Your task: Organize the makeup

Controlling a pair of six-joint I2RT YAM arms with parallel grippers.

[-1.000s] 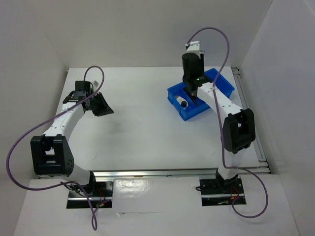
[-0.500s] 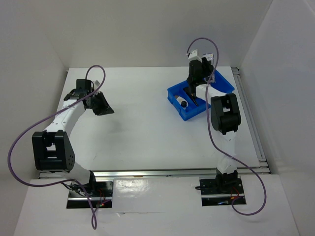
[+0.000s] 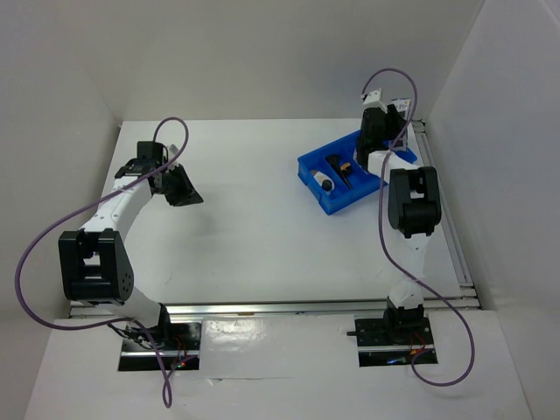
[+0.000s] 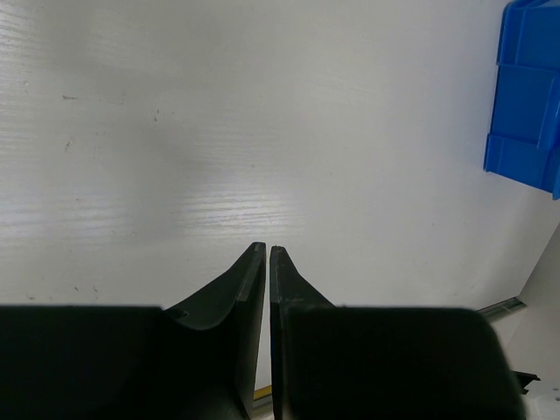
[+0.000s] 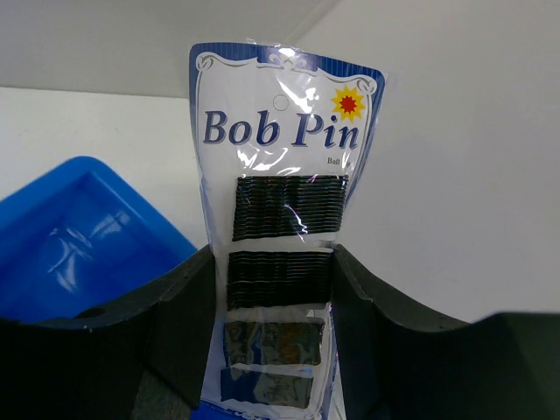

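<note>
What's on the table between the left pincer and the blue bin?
Nothing. From the left pincer to the blue bin the table is bare, shown whole in the top external view; the left wrist view shows the same.

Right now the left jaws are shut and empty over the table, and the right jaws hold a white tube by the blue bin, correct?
Not quite: the right jaws hold a card of bob pins, not a white tube, by the blue bin; the right wrist view shows it. The left jaws are shut and empty over the table.
</note>
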